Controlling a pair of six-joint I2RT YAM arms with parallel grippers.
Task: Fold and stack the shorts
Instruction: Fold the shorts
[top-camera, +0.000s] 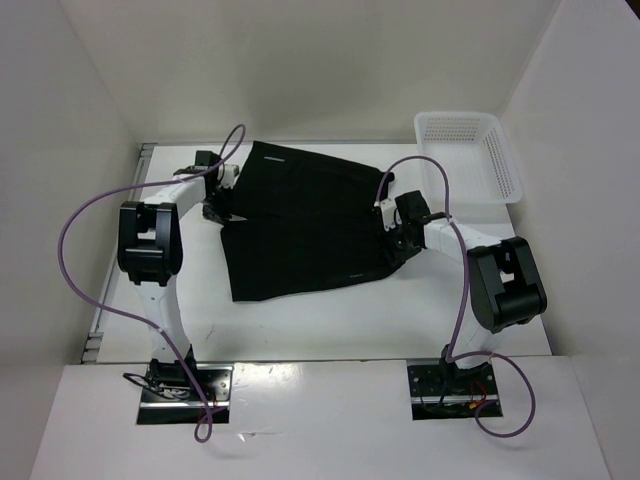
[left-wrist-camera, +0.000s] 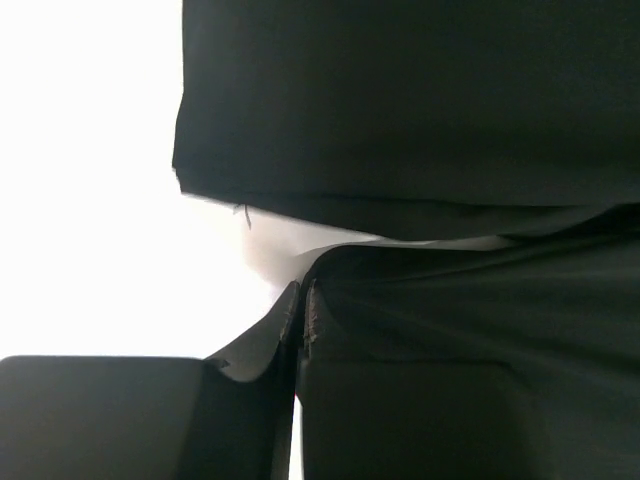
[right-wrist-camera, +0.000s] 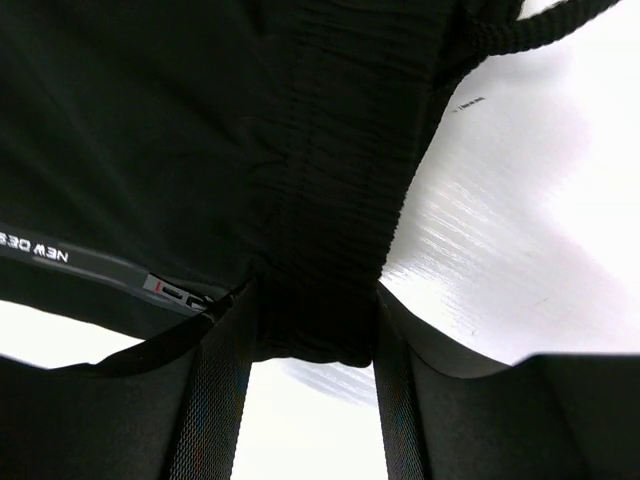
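Black fabric is being worked from both sides: the right gripper (right-wrist-camera: 312, 325) is opening around a bunched, ribbed edge of the shorts (top-camera: 300, 225) at their three o'clock side, and the left gripper (left-wrist-camera: 300, 312) is nipping a thin hem at nine o'clock, seemingly so both arms can lift and fold together. The shorts are lying spread on the white table (top-camera: 330, 330) between the arms, while the white mesh basket (top-camera: 500, 165) is sitting well apart at one o'clock.

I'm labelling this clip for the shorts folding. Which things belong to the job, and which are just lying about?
Job: black shorts; left gripper, shut on the fabric, and right gripper, opening around it.
Lying about: white mesh basket at the far right, untouched.
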